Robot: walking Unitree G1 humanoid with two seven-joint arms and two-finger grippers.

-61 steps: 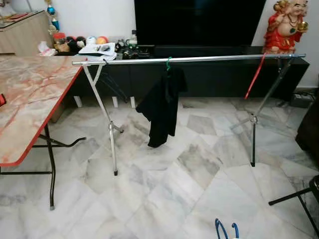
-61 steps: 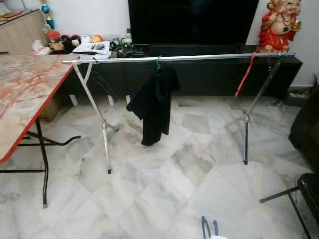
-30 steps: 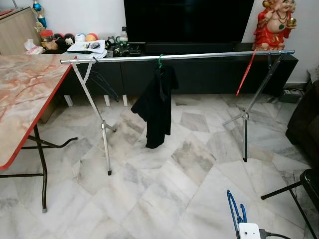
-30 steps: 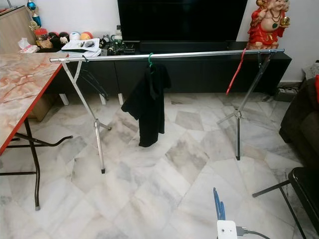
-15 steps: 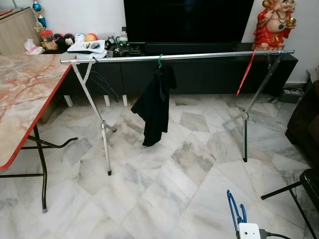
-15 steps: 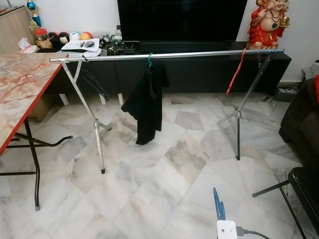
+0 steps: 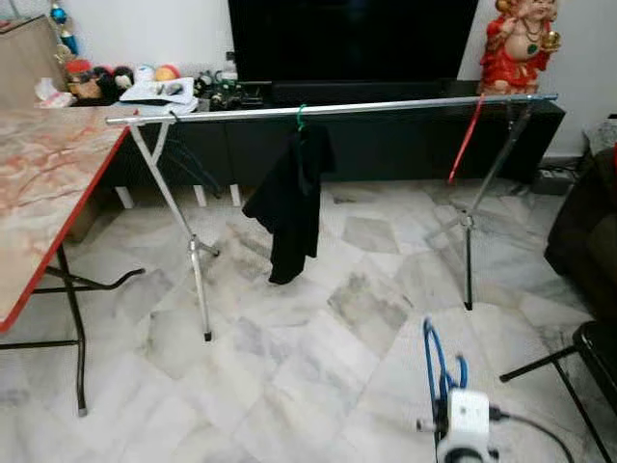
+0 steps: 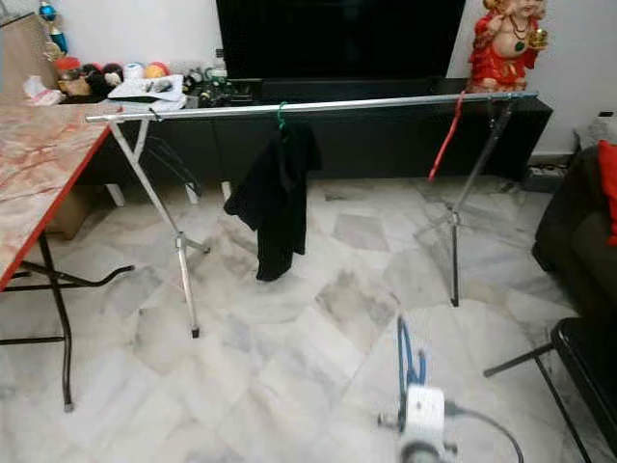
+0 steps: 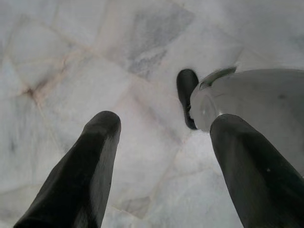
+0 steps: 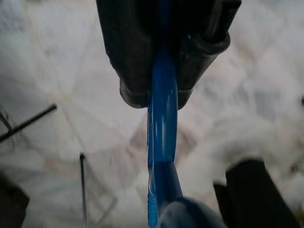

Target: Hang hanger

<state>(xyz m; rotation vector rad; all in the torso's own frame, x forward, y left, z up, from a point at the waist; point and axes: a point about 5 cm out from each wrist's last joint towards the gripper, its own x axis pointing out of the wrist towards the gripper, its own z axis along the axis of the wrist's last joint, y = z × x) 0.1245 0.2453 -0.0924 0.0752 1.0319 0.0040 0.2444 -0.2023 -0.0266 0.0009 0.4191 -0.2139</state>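
I see a marble-top table (image 7: pixel 39 183), TV (image 7: pixel 352 39) on a black cabinet (image 7: pixel 386 135), red statue (image 7: pixel 516 48), marble floor (image 9: pixel 71 57) under the fingers.

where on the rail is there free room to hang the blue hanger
The rail is bare between the black garment on its green hanger and the red hanger, and again left of the garment. The right gripper holds the blue hanger.

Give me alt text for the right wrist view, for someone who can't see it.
The right gripper is shut on a blue hanger, whose bar runs out from between the two black fingers toward the camera. Behind it lies a blurred pale marble floor crossed by thin dark legs of furniture.
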